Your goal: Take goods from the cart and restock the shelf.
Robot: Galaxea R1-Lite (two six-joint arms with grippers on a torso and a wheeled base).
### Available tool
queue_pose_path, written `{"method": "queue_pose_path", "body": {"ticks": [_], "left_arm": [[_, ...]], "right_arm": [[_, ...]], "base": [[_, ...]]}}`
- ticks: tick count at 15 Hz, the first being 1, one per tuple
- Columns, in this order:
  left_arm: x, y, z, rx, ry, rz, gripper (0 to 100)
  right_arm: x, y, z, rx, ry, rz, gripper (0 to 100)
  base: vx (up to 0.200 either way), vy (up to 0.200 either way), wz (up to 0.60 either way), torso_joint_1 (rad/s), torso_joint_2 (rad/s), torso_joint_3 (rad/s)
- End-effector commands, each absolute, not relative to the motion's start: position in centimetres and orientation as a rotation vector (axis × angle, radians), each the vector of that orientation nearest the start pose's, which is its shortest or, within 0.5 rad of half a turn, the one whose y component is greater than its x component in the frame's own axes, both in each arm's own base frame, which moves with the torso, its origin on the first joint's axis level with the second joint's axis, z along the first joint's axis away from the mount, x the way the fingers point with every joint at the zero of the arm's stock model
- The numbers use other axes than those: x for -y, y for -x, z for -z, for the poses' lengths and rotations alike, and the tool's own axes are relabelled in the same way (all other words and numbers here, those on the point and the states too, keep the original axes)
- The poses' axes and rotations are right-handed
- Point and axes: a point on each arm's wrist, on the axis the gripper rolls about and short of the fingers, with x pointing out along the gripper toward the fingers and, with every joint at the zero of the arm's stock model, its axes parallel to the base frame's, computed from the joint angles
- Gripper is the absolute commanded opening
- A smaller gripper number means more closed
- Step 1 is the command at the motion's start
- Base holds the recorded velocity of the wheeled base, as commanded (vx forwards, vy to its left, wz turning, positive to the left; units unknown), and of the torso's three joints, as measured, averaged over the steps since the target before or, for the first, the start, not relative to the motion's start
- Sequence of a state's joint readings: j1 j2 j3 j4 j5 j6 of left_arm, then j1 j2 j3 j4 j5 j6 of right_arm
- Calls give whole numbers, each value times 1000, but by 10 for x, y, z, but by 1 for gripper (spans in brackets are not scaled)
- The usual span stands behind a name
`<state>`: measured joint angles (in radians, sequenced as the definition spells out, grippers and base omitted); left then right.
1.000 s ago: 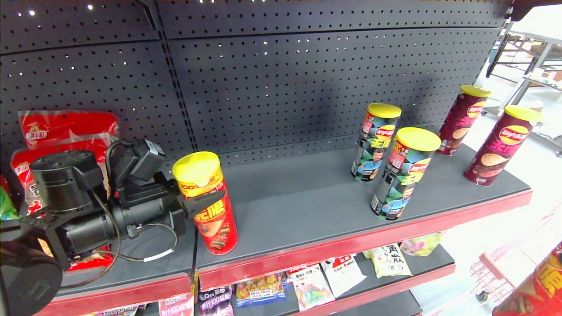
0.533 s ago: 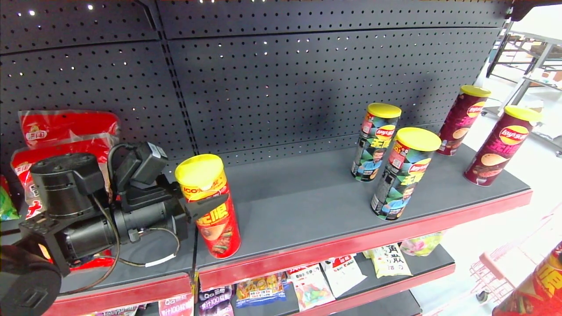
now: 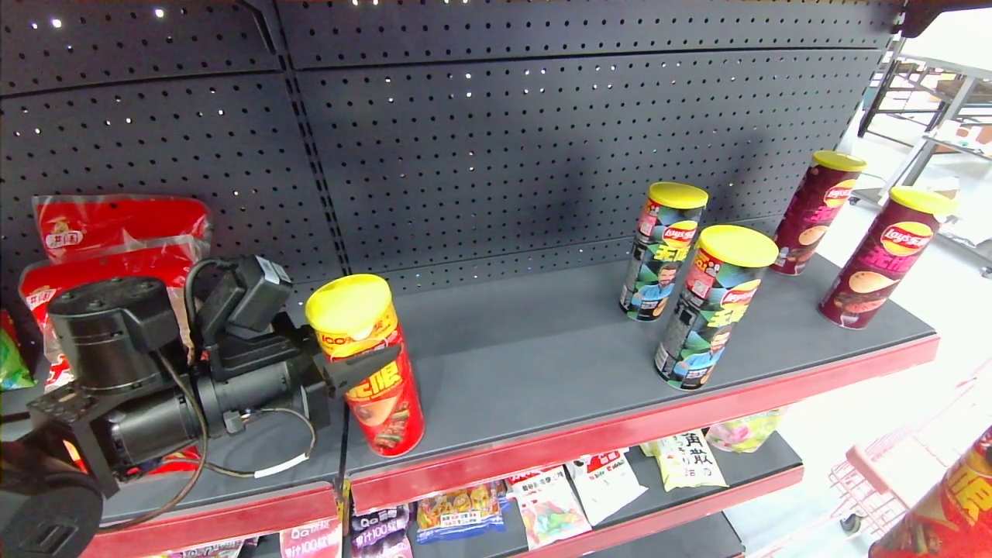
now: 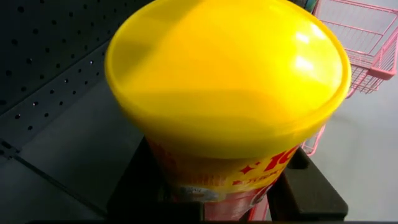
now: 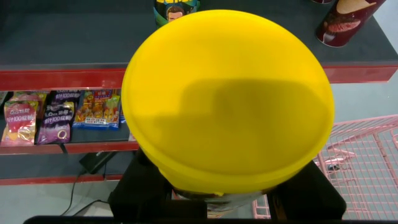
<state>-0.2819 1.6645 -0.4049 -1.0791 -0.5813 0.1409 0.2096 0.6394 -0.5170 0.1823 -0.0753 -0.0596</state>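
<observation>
Arm pose first: the left arm (image 3: 155, 395) lies pretty much level along the shelf (image 3: 542, 372), coming in from the left end. The left claw (image 3: 369, 363) is clenched around a red can (image 3: 384, 403) just under its yellow lid (image 3: 347, 304), and one finger (image 3: 364, 364) crosses the can's front. That can stands upright, long axis vertical and lid up. Its base looks to be down on the shelf, right by the red front edge.

Behind the arm, two red snack bags (image 3: 116, 232) lean on the pegboard back (image 3: 504, 155).

Further right, well apart from the red one, are two cans with a cartoon print, one at the back (image 3: 663, 252) and one nearer the front (image 3: 713, 306). Then come two maroon cans, again one at the back (image 3: 814, 213) and one in front (image 3: 880, 256). All four are upright with yellow lids up, so that makes five cans on the shelf.

One level down, a lower shelf (image 3: 759, 465) holds a row of small snack packets (image 3: 542, 504).

Far right and low, the right claw (image 5: 227, 196) is grasping a second red can (image 3: 942, 504), dark fingers (image 5: 146, 186) on either side of it. This can sits below shelf level, near the pink cart (image 3: 876, 473). It looks tilted in the head view, and its lid faces the wrist camera.
</observation>
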Motion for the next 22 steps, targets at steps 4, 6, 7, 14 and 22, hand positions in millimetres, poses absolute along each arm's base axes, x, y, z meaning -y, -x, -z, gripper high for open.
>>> {"method": "queue_pose_path", "body": {"ticks": [4,6,7,14,22], "left_arm": [[84,-235,-137,-130,-105,876,100],[84,-234,-136,-135,-106,870,100],[85,-232,-137,-131,-108,870,100],[83,-227,-137,-101,-111,865,100],[61,-194,-129,-112,-105,821,100]], "right_arm": [[-7,-39,-202,-298,103,-143,0],[-7,-39,-202,-298,103,-143,0],[-7,-39,-202,-298,103,-143,0],[-7,-39,-203,-294,102,-141,0],[-7,-39,-204,-291,104,-140,0]], "base": [[0,0,0,0,0,0],[0,0,0,0,0,0],[0,0,0,0,0,0],[0,0,0,0,0,0],[0,0,0,0,0,0]]}}
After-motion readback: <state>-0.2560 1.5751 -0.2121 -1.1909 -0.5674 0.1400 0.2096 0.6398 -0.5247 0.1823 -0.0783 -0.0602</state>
